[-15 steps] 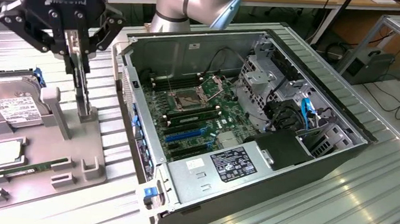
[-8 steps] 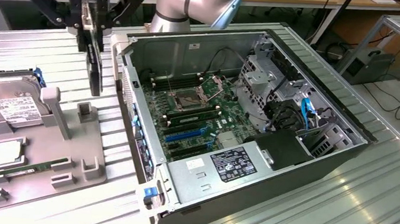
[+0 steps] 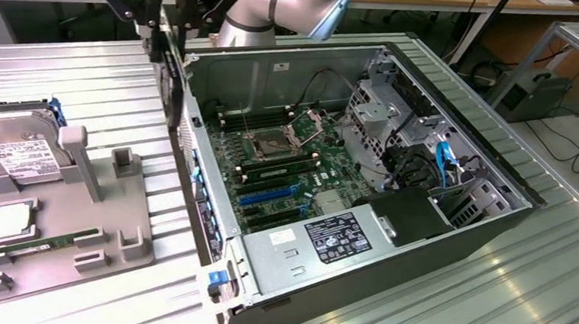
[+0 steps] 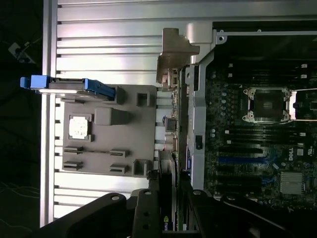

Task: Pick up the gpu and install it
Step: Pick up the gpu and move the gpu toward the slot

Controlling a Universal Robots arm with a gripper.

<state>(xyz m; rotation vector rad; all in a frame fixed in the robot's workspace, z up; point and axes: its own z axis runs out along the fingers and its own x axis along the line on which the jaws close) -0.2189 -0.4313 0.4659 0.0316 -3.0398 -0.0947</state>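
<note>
Arm's reaching over the open pc case (image 3: 467, 247) rear wall, gripper (image 4: 168, 182) pointing straight down, fingers clamped tight on the gpu (image 4: 168, 218) hanging edge-on.

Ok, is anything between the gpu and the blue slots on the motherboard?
Nothing visible lies on the blue slots; they look bare. The gpu, clamped in the gripper, hangs beside the case's rear wall, seemingly on its outer side, at the exterior view's left. So that wall stands between card and slots.
</note>
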